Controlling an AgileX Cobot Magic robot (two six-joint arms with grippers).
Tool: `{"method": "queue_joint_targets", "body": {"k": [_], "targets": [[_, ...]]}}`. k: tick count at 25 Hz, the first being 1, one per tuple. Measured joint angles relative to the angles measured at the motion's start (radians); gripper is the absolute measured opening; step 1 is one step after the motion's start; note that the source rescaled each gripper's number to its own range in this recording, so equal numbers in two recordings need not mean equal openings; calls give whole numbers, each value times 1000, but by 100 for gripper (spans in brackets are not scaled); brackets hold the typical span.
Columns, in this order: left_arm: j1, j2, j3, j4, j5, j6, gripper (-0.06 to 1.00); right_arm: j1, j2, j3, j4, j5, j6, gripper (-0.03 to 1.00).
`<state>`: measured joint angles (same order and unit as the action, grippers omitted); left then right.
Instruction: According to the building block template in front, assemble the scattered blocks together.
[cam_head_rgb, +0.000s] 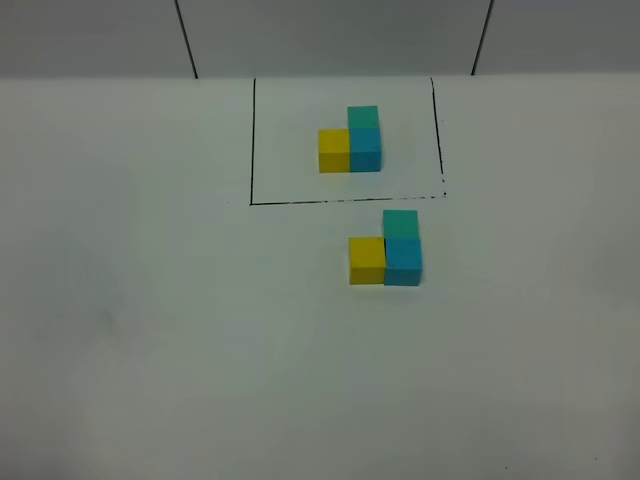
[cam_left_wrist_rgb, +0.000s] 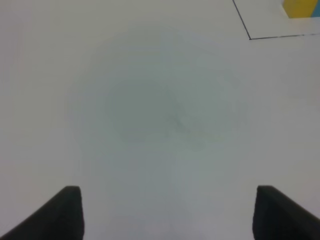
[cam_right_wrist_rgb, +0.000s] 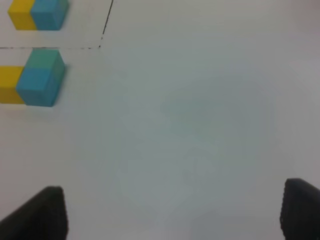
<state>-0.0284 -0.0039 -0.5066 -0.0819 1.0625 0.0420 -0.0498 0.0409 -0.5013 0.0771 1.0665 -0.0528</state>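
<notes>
The right gripper hung wide open over bare white table. Far off lay the scattered blocks, assembled, touching; beyond a black line, the building block template.

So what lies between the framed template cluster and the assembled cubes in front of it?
Only bare white table and the frame's black front line separate the template from the assembled cubes, as the exterior high view shows.
</notes>
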Motion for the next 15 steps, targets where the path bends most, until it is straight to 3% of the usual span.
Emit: {"method": "queue_joint_targets", "body": {"k": [15], "targets": [[0, 1, 0, 0, 0, 0, 52, 0, 0, 0, 0, 0, 0, 73]]}}
